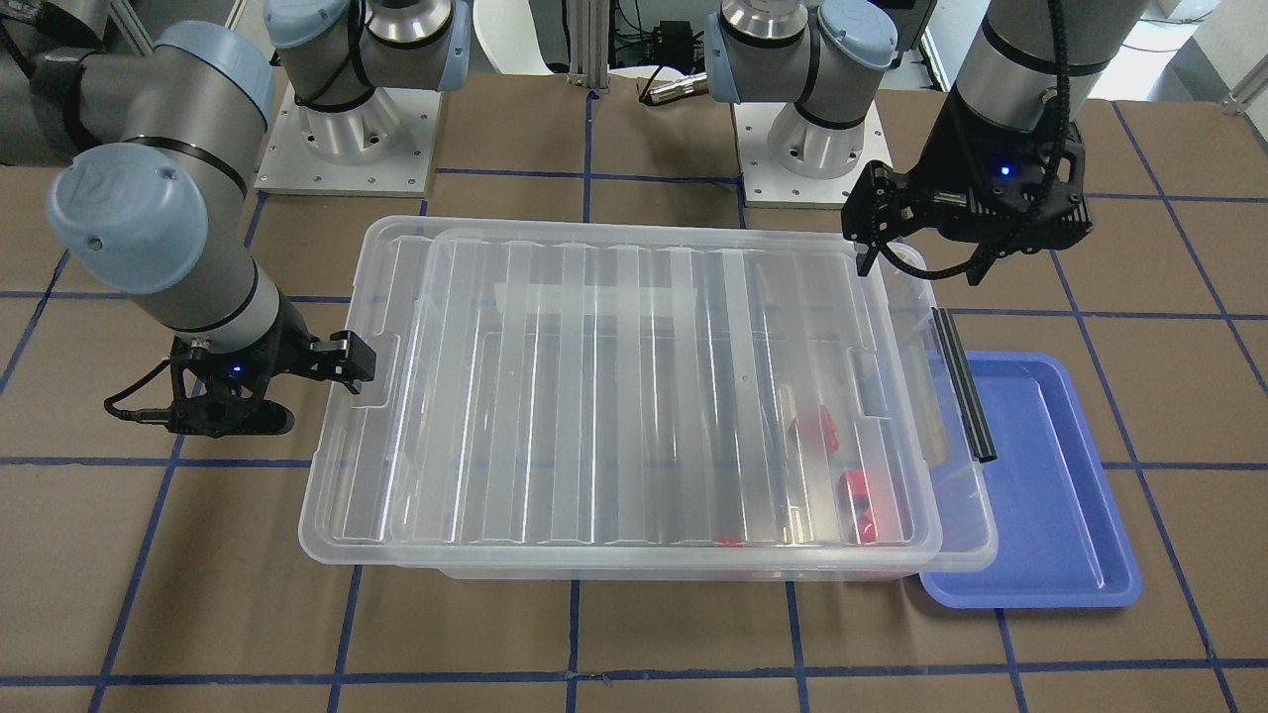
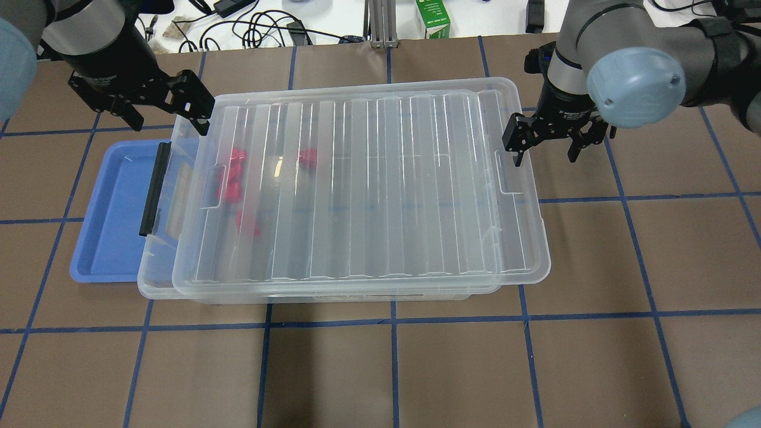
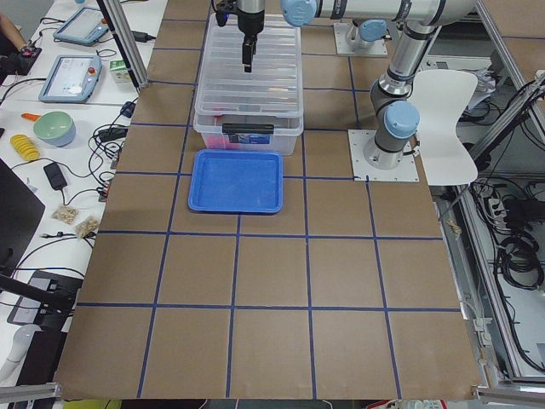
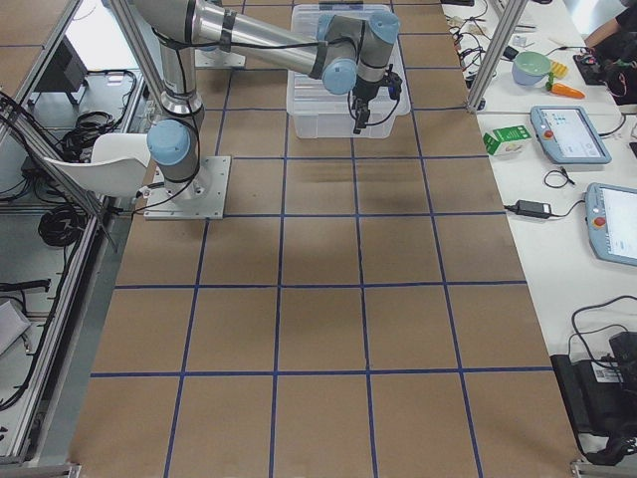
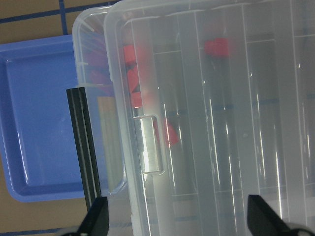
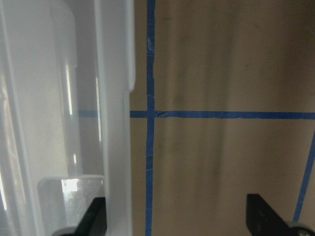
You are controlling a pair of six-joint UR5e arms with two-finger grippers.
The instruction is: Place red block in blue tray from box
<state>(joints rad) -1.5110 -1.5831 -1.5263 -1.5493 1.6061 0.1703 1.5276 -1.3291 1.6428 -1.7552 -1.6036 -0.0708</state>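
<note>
Overhead exterior: small glossy red plastic block [image 2: 229,190] inside the lidded clear plastic box [image 2: 156,279] looks light, stiff, slippery (pinch its long sides). Left gripper [image 2: 163,113], right gripper [image 2: 547,142]: fingers spread wide, empty.

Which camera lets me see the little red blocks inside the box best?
The overhead exterior view: the red blocks show clearest there, through the lid. The left wrist view shows them close but blurry, the front-facing view half-hidden by ribs. The side views show almost nothing; the right wrist, none.

A robotics lab, shown by teach pendants [image 4: 568,132] and loose cables [image 3: 513,249]
</note>
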